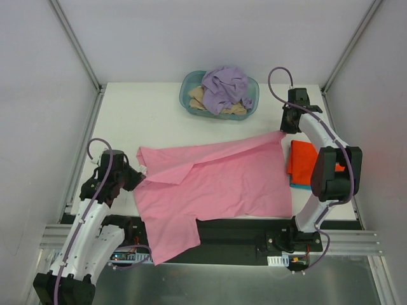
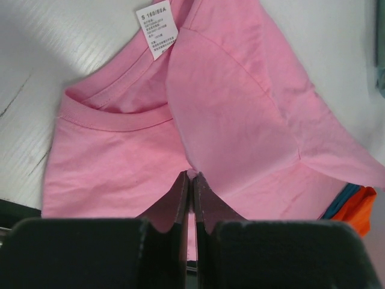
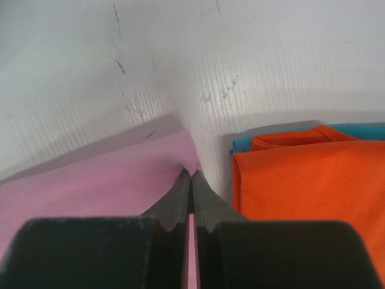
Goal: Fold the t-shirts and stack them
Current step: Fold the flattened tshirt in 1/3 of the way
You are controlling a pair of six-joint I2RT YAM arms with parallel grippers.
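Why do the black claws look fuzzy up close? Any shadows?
Left wrist view: the left claw is likely too near the lens, so it blurs, while the label on the pink shirt reads sharp. Right wrist view: the right claw blurs too; a grey shadow lies on the table beside the orange shirt.

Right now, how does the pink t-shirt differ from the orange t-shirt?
The pink t-shirt lies partly folded; the orange t-shirt is folded compactly. The left claw and right claw each pinch the pink t-shirt; nothing grips the orange t-shirt. The pink t-shirt lies mostly on the table; the orange t-shirt sits on a teal t-shirt. Both are plain cloth.
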